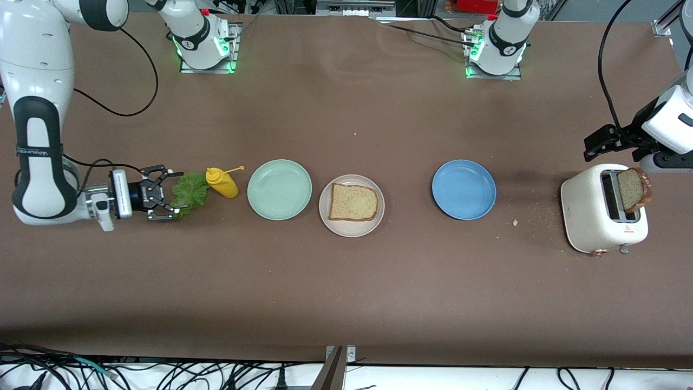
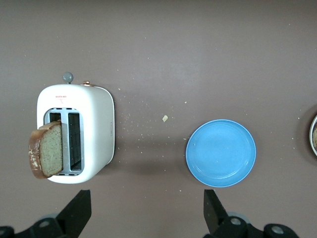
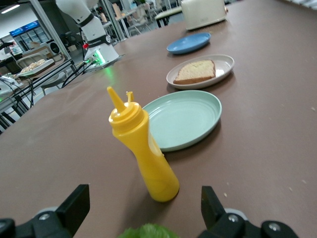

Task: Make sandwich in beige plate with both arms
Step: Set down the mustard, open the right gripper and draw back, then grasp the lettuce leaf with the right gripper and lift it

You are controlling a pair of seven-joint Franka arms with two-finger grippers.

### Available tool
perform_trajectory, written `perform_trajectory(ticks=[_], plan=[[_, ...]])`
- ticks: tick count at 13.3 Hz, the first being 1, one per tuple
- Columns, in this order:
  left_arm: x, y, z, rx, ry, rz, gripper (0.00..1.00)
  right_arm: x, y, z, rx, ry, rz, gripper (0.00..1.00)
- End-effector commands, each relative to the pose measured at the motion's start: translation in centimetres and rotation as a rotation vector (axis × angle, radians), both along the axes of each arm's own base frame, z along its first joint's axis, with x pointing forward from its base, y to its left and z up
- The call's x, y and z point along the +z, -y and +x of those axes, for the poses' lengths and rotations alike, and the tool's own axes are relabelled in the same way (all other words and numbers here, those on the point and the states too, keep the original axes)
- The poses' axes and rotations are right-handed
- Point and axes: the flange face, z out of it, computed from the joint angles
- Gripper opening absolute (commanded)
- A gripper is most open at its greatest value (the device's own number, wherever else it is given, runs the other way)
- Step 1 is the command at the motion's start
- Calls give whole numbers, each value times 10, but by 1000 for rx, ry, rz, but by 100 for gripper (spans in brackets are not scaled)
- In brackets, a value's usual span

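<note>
Front view: lying flat in the beige plate (image 1: 351,205), mid-bench between two other plates, one tan bread slice (image 1: 354,202) with a brown crust. Standing in the white toaster (image 1: 603,208) at the left arm's end, a second slice (image 1: 634,189), tilting outward. Counting three plates: mint-green plate (image 1: 279,189), beige, blue plate (image 1: 464,189). Resting by the yellow squeeze bottle (image 1: 222,182), one ruffled lettuce leaf (image 1: 189,194); right tool (image 1: 167,200) spreading at its edge, possibly touching. Brown bench (image 1: 346,287) showing scattered crumbs.

Left wrist view: left tool (image 2: 146,210) hanging spread over bare bench.

Right wrist view: showing shelving and desks.
</note>
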Motion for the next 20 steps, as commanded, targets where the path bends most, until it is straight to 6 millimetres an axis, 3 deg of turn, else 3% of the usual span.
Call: perform_trajectory(ticks=[1, 6, 10, 11, 13, 15, 17, 20], plan=[[2, -3, 0, -5, 12, 33, 100, 25, 10, 6, -68, -145, -89, 100], [2, -3, 0, -5, 12, 33, 100, 117, 16, 15, -306, -389, -365, 100], [2, -3, 0, -5, 12, 33, 100, 190, -20, 24, -492, -389, -758, 100], [2, -3, 0, -5, 12, 33, 100, 194, -30, 26, -526, -388, -832, 100], [2, -4, 0, -4, 12, 33, 100, 196, -30, 24, -620, -465, -930, 100], [2, -4, 0, -4, 12, 33, 100, 187, -27, 22, -703, -525, -1061, 100], [2, -5, 0, -2, 12, 33, 100, 180, -41, 21, -812, -571, -1212, 100], [1, -5, 0, -2, 11, 34, 100, 152, -61, 28, -958, -610, -1328, 100]])
